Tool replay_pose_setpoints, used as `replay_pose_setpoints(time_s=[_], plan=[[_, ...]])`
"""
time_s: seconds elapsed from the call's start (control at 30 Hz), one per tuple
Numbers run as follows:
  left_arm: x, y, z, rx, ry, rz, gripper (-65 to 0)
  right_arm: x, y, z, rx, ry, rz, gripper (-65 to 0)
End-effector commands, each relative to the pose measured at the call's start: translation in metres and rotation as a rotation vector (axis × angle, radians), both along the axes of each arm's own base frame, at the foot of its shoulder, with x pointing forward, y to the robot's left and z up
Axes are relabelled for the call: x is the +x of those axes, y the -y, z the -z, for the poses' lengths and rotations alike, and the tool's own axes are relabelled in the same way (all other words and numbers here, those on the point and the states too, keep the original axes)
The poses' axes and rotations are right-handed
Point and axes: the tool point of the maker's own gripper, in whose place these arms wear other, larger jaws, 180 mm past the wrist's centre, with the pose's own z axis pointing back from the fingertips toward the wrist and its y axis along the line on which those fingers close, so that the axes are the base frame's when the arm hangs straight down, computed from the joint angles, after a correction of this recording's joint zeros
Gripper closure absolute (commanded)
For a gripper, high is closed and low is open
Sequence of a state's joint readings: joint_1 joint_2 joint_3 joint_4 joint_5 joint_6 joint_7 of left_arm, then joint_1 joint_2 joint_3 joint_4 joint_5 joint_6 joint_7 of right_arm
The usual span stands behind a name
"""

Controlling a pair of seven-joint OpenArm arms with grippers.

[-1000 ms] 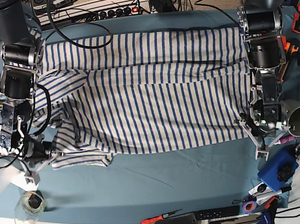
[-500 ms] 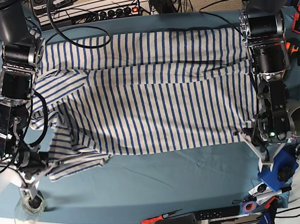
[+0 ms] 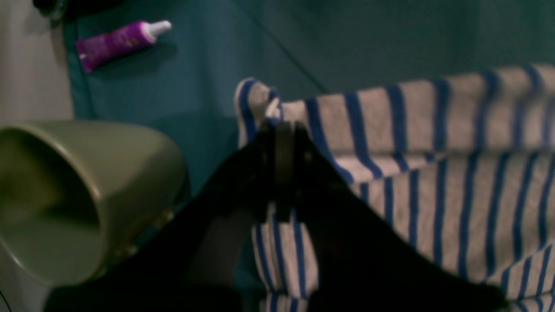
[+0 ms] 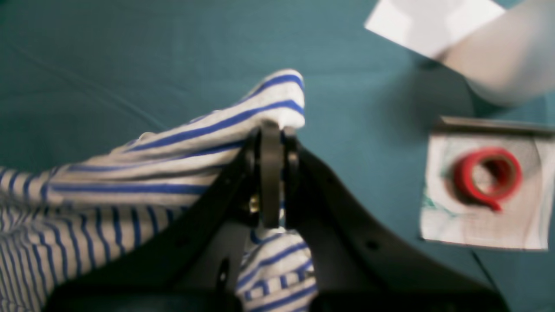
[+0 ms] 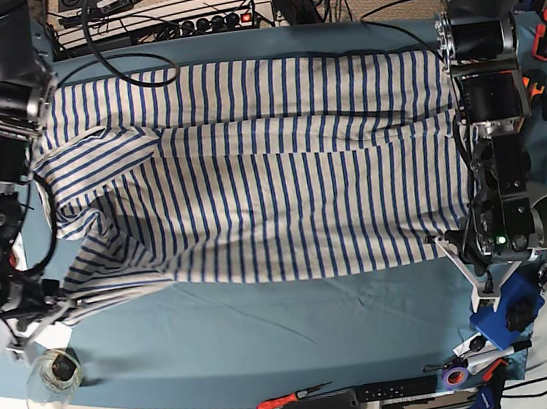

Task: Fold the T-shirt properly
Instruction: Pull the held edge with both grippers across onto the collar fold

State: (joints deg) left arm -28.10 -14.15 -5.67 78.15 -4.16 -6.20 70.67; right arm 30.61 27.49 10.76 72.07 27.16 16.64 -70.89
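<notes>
1. Cloth fills the right half of the left wrist view: the T-shirt (image 3: pixel 433 173) runs off from the left gripper (image 3: pixel 284 130) toward the frame's right. The jaws are pressed together, pinching a striped corner that pokes out past their tips. An olive cup (image 3: pixel 82 195) lies on its side just beside the arm, and a purple tube (image 3: pixel 119 41) rests well apart on the counter (image 3: pixel 368 39).

2. Right wrist view: the right gripper (image 4: pixel 272 134) pinches the opposite corner, jaws pressed together, cloth trailing toward the frame's left. A roll of red tape (image 4: pixel 488 175) sits on a paper nearby.

3. Base view: the shirt lies spread across the counter, long axis along its near edge, stretched between both arms near the near corners. Any fold must carry this near hem toward the far edge, away from both arms alike.
</notes>
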Motion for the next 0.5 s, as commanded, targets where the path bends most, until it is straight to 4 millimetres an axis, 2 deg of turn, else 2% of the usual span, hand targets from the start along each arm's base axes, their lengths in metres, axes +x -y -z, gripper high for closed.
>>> replay_pose_setpoints(time_s=[0.0, 0.17, 0.47], plan=[[0.010, -0.006, -0.022, 0.021, 0.058, 0.000, 0.0, 0.008, 0.010, -0.026, -0.023, 0.066, 0.009, 0.0], [0.002, -0.009, -0.028, 0.019, 0.094, -0.009, 0.0, 0.003, 0.025, -0.033, -0.053, 0.060, 0.028, 0.0], [-0.024, -0.017, -0.017, -0.059, 0.098, -0.039, 0.0, -0.006, 0.033, -0.037, -0.035, 0.031, 0.026, 0.0]])
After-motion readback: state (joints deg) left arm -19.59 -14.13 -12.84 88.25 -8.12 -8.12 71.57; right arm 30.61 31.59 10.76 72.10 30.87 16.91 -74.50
